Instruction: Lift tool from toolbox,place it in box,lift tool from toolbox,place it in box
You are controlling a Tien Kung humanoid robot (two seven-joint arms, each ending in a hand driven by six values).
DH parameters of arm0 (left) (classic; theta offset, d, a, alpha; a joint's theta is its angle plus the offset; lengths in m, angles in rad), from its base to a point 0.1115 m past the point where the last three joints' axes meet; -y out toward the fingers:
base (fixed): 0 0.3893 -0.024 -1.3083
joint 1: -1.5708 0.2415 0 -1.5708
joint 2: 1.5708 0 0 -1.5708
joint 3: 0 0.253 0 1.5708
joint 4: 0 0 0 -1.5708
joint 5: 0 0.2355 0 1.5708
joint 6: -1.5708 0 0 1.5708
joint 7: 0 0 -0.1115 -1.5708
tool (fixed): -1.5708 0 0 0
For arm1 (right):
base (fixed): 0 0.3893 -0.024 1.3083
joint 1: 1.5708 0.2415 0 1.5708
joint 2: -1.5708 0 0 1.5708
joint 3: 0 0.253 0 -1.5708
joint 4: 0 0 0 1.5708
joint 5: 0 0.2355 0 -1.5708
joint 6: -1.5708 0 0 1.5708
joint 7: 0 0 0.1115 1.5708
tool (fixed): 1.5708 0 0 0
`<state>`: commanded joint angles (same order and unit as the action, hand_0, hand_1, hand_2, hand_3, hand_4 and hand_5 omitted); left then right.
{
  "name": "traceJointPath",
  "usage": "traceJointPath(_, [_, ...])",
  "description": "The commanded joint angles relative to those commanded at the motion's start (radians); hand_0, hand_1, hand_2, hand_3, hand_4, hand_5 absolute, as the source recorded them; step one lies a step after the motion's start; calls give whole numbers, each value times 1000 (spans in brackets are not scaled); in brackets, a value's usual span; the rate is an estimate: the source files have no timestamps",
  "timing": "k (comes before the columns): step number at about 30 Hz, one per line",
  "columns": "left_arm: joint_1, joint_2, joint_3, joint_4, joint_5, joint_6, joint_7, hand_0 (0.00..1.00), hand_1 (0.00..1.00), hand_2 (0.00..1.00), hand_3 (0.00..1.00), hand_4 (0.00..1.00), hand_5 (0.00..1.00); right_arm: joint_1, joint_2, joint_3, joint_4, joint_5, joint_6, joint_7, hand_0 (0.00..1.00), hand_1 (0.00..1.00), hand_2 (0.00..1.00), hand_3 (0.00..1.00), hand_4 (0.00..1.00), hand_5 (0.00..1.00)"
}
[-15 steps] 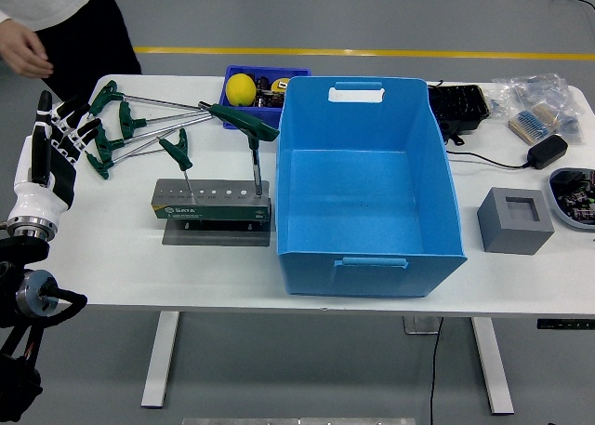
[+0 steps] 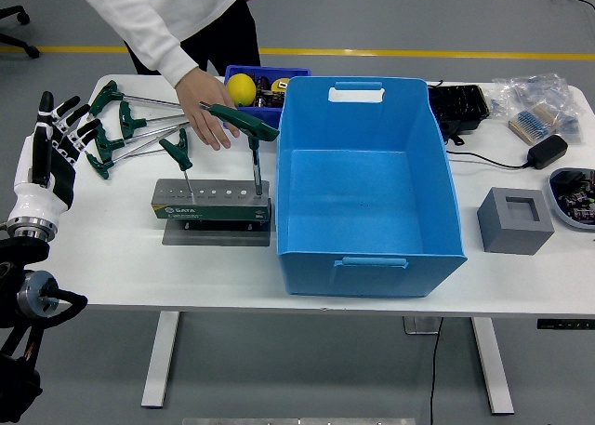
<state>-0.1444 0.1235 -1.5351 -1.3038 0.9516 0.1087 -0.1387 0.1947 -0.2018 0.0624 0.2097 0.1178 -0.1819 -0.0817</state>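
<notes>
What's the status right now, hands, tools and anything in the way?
Left hand open, raised at table's left edge; right out of view. Two T-handle hex keys stand in holder; blue bin empty. Person's hand over loose keys.

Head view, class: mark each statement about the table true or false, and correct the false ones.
1. The blue box holds several tools. False: it is empty.
2. Two tools with green handles stand upright in the grey tool holder. True.
3. The robot's left hand grips a tool. False: it is raised at the table's left edge, fingers spread, holding nothing.
4. A person's hand reaches over the loose tools lying behind the holder. True.
5. The yellow ball lies on the bare table. False: it sits in the small blue bin behind the holder.
6. The grey block stands to the right of the blue box. True.
</notes>
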Motion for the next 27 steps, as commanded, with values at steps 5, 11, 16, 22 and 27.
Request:
traceJointPath(5, [-1,-1,-2,0,1,3,-1,792,736,807,794,924,870,0,-1,-1,0,0,1,-1,704,706,761,609,840,725])
traceJointPath(11, [-1,-2,-5,-1,4,14,-1,791,735,805,794,925,864,1,-1,0,0,-1,1,-1,705,706,761,608,840,726])
traceJointPath(16, [-2,-3,-5,-1,16,38,2,789,733,805,794,923,859,2,0,0,0,-1,1,-2,705,706,761,608,840,726])
traceJointPath(22, [-8,3,-5,-11,89,69,3,789,733,804,794,922,843,4,-2,-4,0,5,1,1,705,706,762,609,840,726])
traceJointPath(27, [-28,19,-2,-47,290,134,19,839,793,865,803,904,740,5,-3,-7,0,10,2,3,705,706,761,609,840,726])
